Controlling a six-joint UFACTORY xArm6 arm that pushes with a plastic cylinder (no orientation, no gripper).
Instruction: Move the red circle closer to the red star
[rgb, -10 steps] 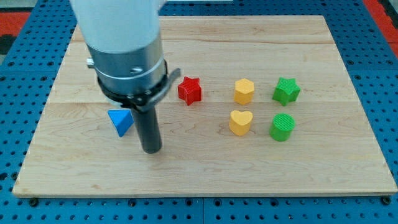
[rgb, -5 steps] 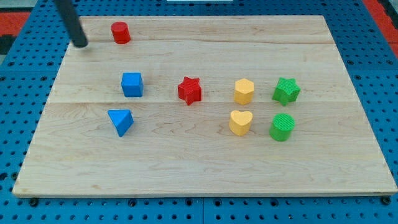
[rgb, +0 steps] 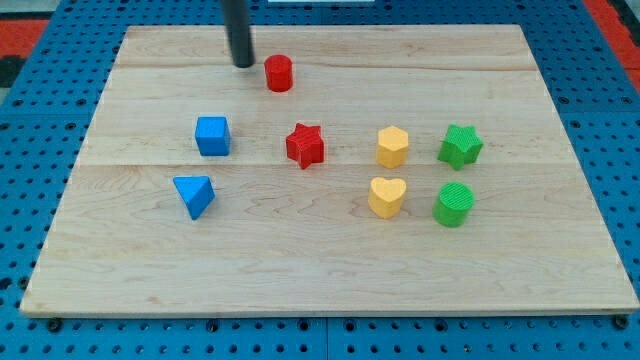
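Note:
The red circle (rgb: 279, 73) is a short red cylinder near the view's top, left of centre. The red star (rgb: 305, 145) lies below it and slightly to the right, about a block's width of bare wood between them. My tip (rgb: 243, 64) is a dark rod end just left of the red circle, slightly above its level, with a small gap to it.
A blue cube (rgb: 212, 135) and a blue triangle (rgb: 194, 195) lie at the left. A yellow hexagon (rgb: 393, 146), a yellow heart (rgb: 386, 196), a green star (rgb: 460, 145) and a green cylinder (rgb: 454, 204) lie at the right. The wooden board (rgb: 320, 280) sits on blue pegboard.
The red circle has moved right and down, from the top left towards the red star. My tip has moved right along the top, staying just left of the circle.

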